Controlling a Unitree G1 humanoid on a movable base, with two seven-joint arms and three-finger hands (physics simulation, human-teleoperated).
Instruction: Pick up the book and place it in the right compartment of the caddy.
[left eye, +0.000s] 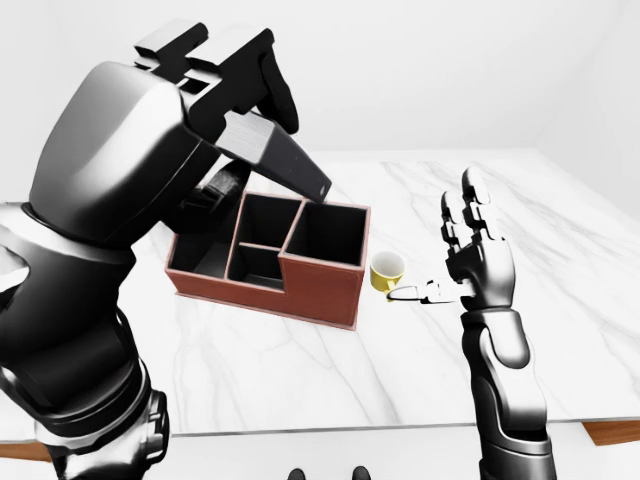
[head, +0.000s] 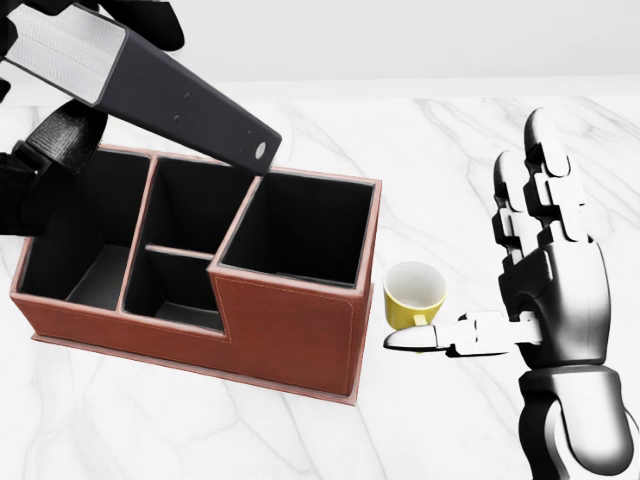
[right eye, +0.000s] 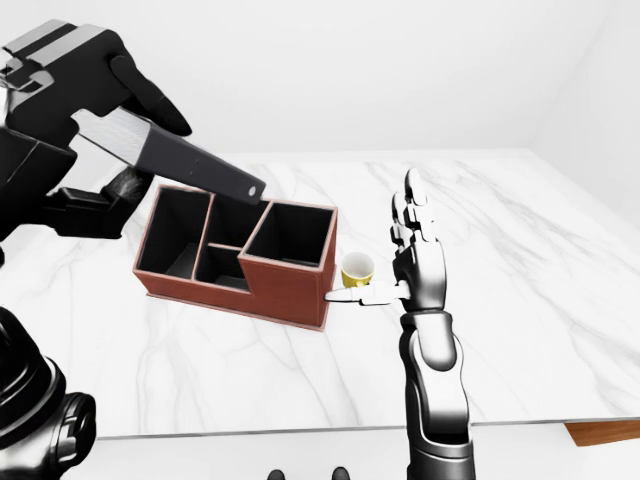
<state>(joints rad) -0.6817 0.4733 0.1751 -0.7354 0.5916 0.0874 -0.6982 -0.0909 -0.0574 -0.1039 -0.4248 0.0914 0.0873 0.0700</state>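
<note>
Book (head: 170, 85) gripped in left hand (right eye: 70, 75), tilted above caddy (head: 290, 320); right hand (head: 550, 290) fingers wide, empty. Risk: corner catches divider, drops into wrong compartment.

I see a big white marble table (right eye: 560, 300) w/ grey lines in it. Plain white walls (right eye: 400, 70) behind, meeting in a corner at right. A bit of brown floor (right eye: 605, 432) shows bottom right. Light is soft and even.
</note>
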